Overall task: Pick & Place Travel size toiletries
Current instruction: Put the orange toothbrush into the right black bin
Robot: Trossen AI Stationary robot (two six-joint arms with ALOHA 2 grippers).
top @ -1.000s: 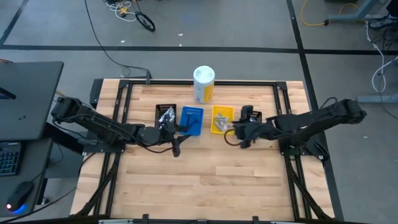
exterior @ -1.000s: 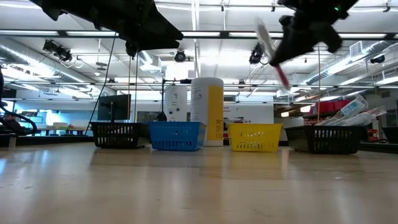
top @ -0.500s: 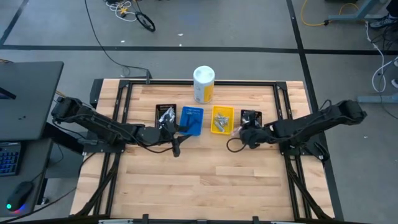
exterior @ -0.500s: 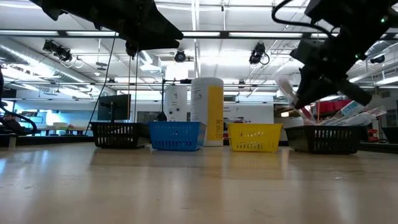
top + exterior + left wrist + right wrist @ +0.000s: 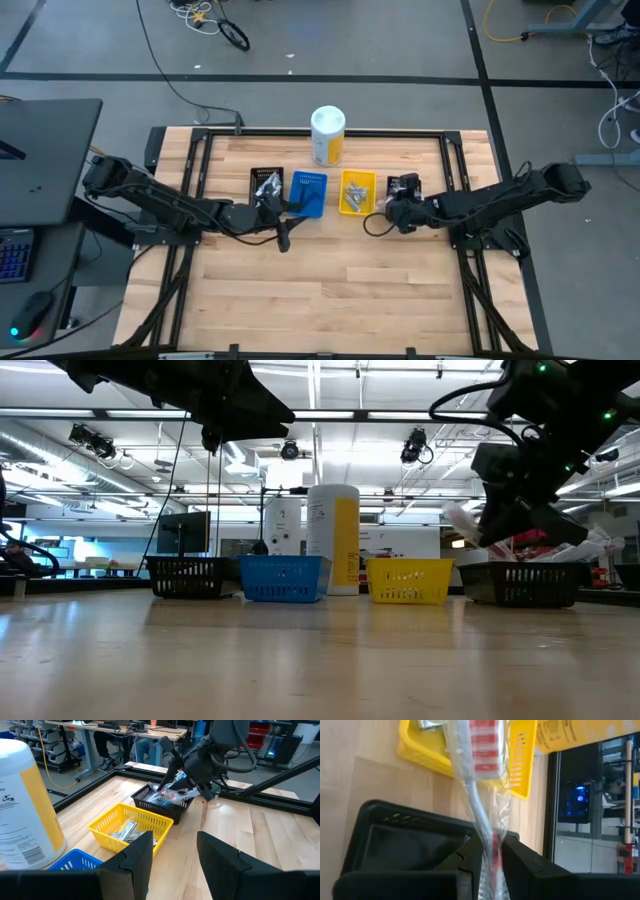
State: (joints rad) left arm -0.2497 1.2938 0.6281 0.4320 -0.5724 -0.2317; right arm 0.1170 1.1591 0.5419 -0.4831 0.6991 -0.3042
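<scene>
The toothbrush (image 5: 481,780) runs off the right wrist view's edge, its handle end hidden between the fingers (image 5: 470,865). In the high view, bin contents are too small to identify.

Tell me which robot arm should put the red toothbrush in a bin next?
Probably the right. Its right gripper is letting go of the wrapped red toothbrush, right over the black bin beside the yellow bin. The left gripper is open, holds nothing, and sits farther off near the blue bin.
</scene>
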